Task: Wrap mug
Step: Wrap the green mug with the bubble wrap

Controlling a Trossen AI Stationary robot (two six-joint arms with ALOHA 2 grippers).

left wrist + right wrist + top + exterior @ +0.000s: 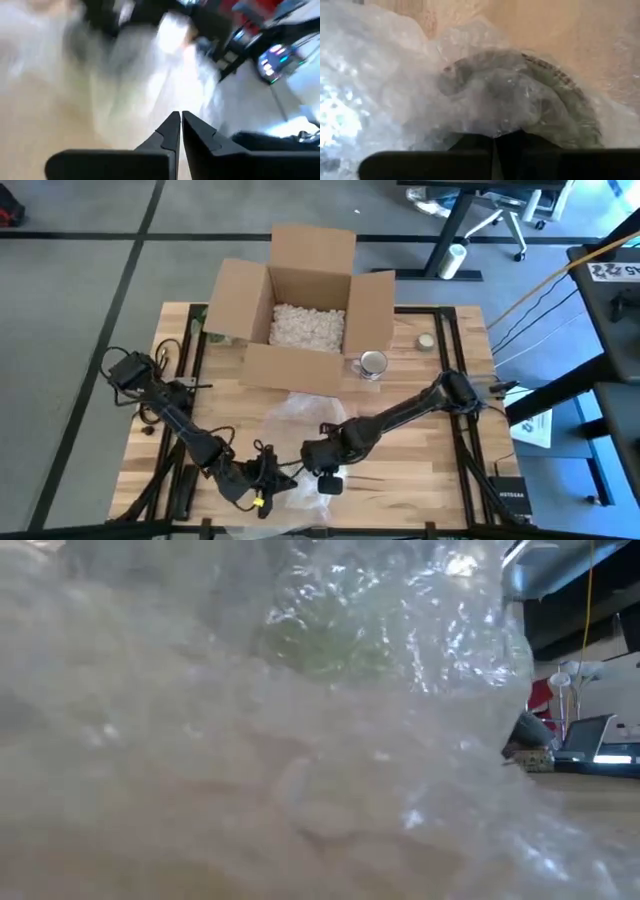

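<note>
The bubble wrap [300, 420] lies in a crumpled heap on the wooden table [420, 480], at the front middle, and both arms reach down to its near edge. The right gripper [318, 463] sits low at the front of the sheet, and its wrist view shows its fingers pressed together with wrap bunched right at the tips, so it seems to be pinching the wrap. Through the clear plastic in that view a dark round thing shows just ahead of the fingers; it may be a mug already under the wrap, but the plastic blurs it too much to be sure. The left gripper [262, 483] is just beside the right one, on its left, also at the front edge of the sheet. Its fingers [170, 131] are closed tight with only a thin line between them, and whether any wrap is caught there cannot be told. A shiny metal mug [372, 364] stands upright well back from both grippers, right beside the open cardboard box [300, 310] full of white packing peanuts [308, 326]. It is on the right arm's side, so the right arm is the nearer one to it, and its handle points toward the box. A small round lid-like thing [426, 341] lies farther to the right of it. No words or labels on the table things can be read, except "NETGEAR" on the black box at the front right corner.
</note>
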